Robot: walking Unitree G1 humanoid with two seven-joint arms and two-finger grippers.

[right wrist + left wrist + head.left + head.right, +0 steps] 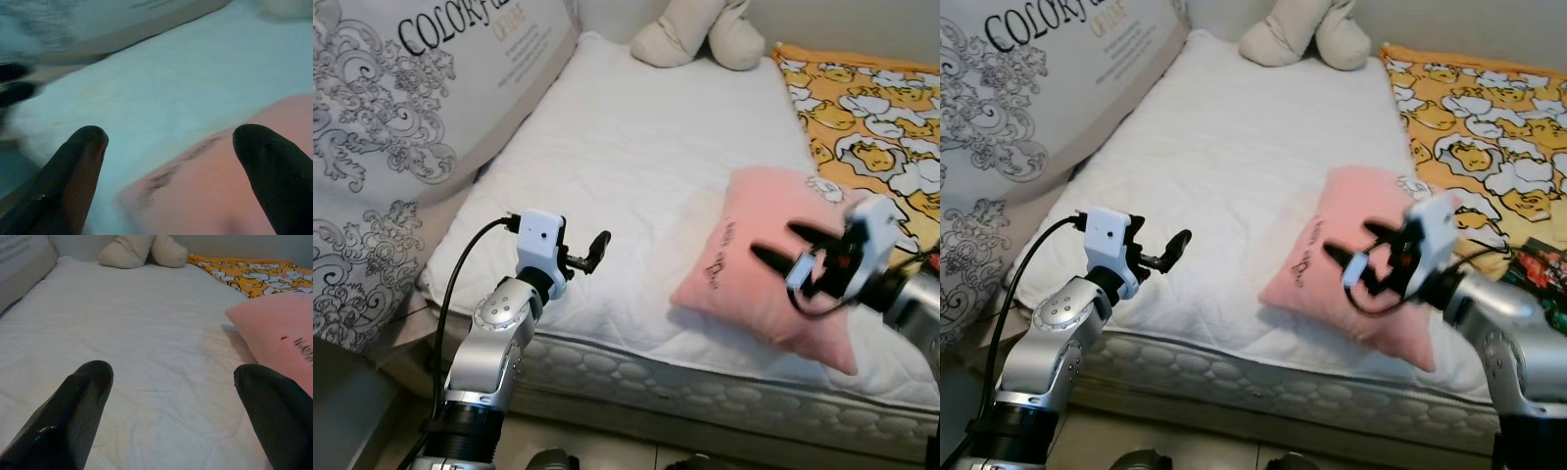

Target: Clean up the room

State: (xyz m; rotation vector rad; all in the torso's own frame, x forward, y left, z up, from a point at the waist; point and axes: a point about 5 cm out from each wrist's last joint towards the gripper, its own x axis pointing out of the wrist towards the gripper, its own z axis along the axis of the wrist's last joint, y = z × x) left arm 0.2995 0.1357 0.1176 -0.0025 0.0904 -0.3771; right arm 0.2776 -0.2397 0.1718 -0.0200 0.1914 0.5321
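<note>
A pink pillow (744, 269) with dark lettering lies on the white mattress (636, 147), near its front right edge. My right gripper (788, 247) hovers just above the pillow's middle, open, with nothing between its fingers; it looks blurred. In the right wrist view the pillow (220, 191) lies below the spread fingertips (85, 147). My left gripper (592, 253) is raised over the mattress's front left part, open and empty, pointing toward the bed's far end, past the pillow (279, 328), which sits well off to its right.
A large grey-patterned cushion (401, 117) leans along the bed's left side. A beige plush toy (695, 34) sits at the far end. A yellow cartoon-print blanket (871, 117) covers the right side. The mattress's front edge (705, 377) drops to the floor.
</note>
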